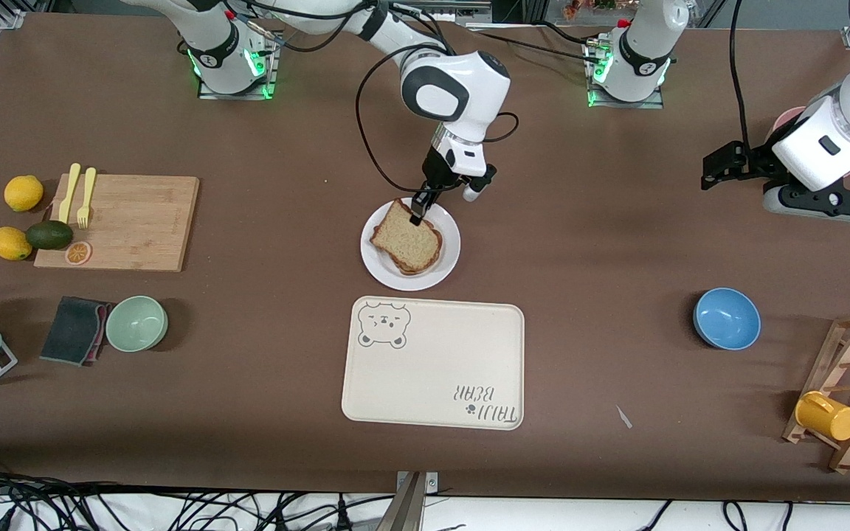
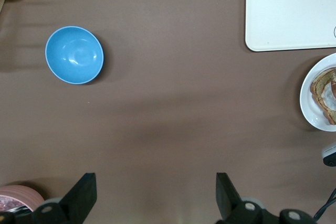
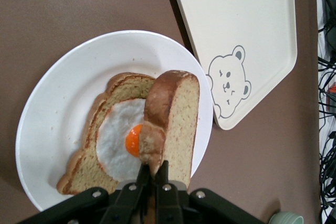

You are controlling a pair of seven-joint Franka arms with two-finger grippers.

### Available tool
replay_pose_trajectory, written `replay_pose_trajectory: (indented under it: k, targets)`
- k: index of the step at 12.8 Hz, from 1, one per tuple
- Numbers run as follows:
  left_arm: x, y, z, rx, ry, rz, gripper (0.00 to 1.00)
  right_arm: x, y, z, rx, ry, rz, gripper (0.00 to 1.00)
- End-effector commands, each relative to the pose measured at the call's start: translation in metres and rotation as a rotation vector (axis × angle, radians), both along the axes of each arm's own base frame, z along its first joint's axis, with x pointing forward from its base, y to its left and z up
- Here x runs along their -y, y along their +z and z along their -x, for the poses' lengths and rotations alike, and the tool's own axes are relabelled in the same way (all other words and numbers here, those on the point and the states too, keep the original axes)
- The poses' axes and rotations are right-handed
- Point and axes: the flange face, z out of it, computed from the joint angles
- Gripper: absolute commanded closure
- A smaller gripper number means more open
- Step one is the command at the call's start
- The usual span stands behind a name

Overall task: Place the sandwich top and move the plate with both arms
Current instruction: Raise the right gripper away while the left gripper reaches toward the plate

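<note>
Pinching the sandwich top (image 3: 176, 124) by one edge, the right gripper (image 3: 152, 174) holds it tilted over the egg slice (image 3: 113, 140) on the plate (image 1: 448, 254), which sits just farther from the front camera than the bear tray (image 1: 432, 369). Lowering it flat and square over the egg before letting go looks best. The left gripper (image 2: 155, 198) waits, jaws wide, above bare table near the blue bowl (image 2: 74, 55).

A brown table (image 1: 617, 243) under even light, black cables (image 1: 100, 509) along its near edge.
</note>
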Motion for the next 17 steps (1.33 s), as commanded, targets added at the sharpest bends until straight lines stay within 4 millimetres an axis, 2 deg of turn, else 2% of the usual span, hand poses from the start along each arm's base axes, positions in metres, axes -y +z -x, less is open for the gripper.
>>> replay_pose_trajectory:
  k: [1,2,3,5,6,8,9,11,13,14,17]
  targets:
    - [0.001,0.006,0.001,0.001,0.004,-0.03,0.0,-0.004,0.002,-0.003,0.021,-0.018,0.005,0.43]
    - [0.0,0.005,0.002,-0.008,0.004,-0.031,0.0,-0.001,0.005,-0.007,0.029,-0.032,0.003,0.11]
    - [0.0,0.005,0.002,-0.009,0.004,-0.031,0.0,0.001,0.006,-0.011,0.03,-0.036,0.005,0.0]
    - [0.0,0.006,0.002,-0.008,0.004,-0.031,0.0,0.0,0.038,-0.012,0.033,-0.057,-0.041,0.0]
    - [0.0,0.006,0.002,-0.008,0.004,-0.031,0.0,0.006,0.068,-0.016,0.022,-0.094,-0.083,0.0]
    - [0.0,0.006,0.002,-0.008,0.004,-0.031,0.0,0.037,0.122,-0.027,0.004,-0.118,-0.118,0.0]
    - [0.001,0.006,0.002,-0.008,0.005,-0.03,0.0,0.06,0.149,-0.041,-0.008,-0.147,-0.153,0.0]
    - [0.006,0.003,0.001,-0.015,-0.008,-0.015,0.0,0.118,0.2,-0.068,-0.036,-0.265,-0.279,0.0]
    - [0.016,-0.003,0.001,-0.028,-0.029,0.004,0.0,0.178,0.233,-0.083,-0.037,-0.405,-0.356,0.0]
    - [0.024,-0.01,0.001,-0.045,-0.038,0.035,0.0,0.201,0.248,-0.086,-0.023,-0.449,-0.364,0.0]
    - [0.045,-0.033,-0.006,-0.104,-0.046,0.141,0.0,0.291,0.29,-0.106,-0.013,-0.638,-0.44,0.0]
